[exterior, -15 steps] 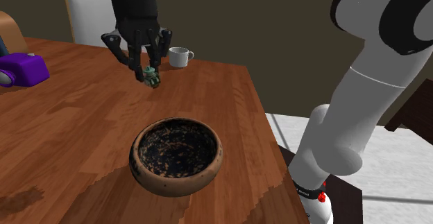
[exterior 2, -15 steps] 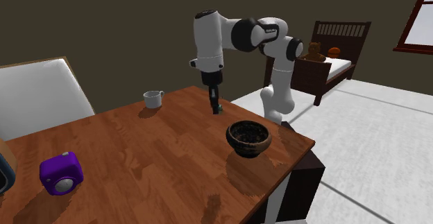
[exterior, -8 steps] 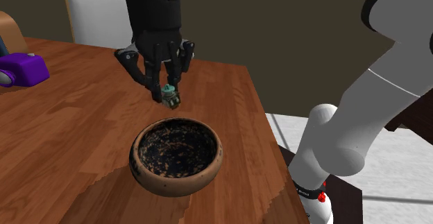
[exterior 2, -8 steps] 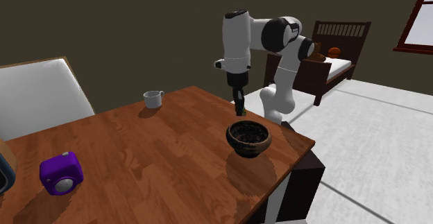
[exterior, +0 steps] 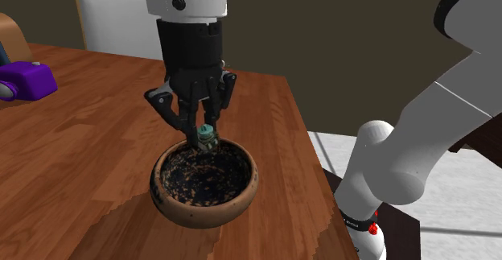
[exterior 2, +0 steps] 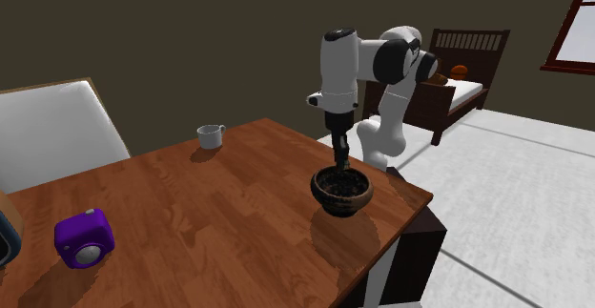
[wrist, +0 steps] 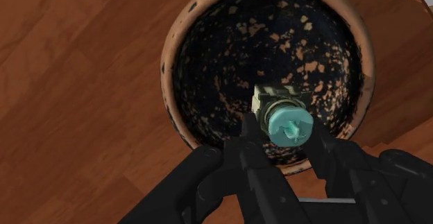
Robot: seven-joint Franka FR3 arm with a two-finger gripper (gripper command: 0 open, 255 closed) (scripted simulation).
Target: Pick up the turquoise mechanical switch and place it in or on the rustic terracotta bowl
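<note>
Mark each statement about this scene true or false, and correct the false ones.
1. The end effector clasps the turquoise-capped switch over the bowl. True.
2. The switch lies loose on the bowl's bottom. False: it is held between the fingers.
3. A white mug stands on the wooden table. True.
4. The purple object touches the bowl. False: it sits far from it, near the table's other end.

A white mug [exterior 2: 211, 135] and a purple cube [exterior 2: 84, 238] stand well apart on the table [exterior 2: 215, 215]. A white chair [exterior 2: 52, 130] stands beside it.
</note>
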